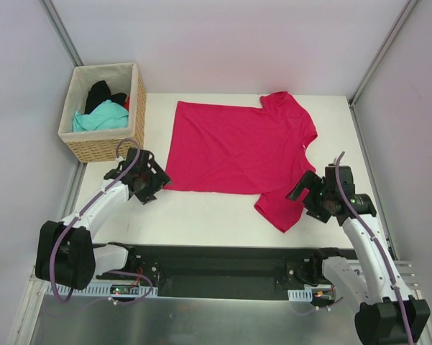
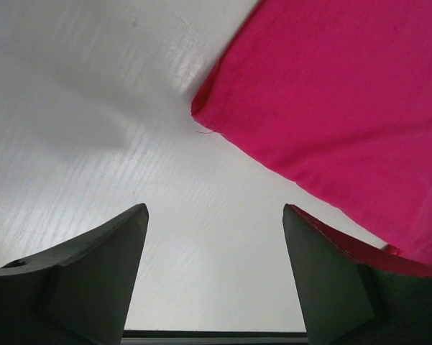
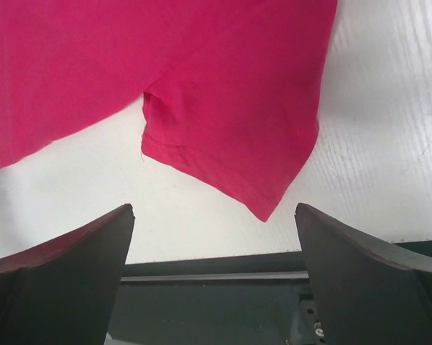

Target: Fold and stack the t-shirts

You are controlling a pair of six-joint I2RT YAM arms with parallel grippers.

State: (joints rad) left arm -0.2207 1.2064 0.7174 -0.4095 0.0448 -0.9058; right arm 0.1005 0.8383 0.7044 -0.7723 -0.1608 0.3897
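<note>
Both tools sit closest to the lens, each with fingers spread wide and nothing between them. The left tool (image 2: 214, 212) hovers over bare worktop (image 1: 201, 215), just beside the near-left hem corner of the crimson-pink t-shirt (image 1: 230, 147). The wrist view does not show whether one finger touches the hem edge. The right tool (image 3: 214, 212) hovers at the near sleeve (image 3: 237, 136), whose pointed corner lies between the two fingers in the wrist view, not pinched.

The white worktop carries the crimson-pink t-shirt, which lies spread flat at its centre. The hem faces the left arm and the neck opening faces the right side. One sleeve points to the near edge, the other to the far edge.

The woven wicker basket (image 1: 139, 108) stands at the far-left corner, near the shirt's hem but apart from it. Inside it, crumpled, lie the teal t-shirt (image 1: 100, 117) toward the front and the black t-shirt (image 1: 99, 92) behind it.
</note>
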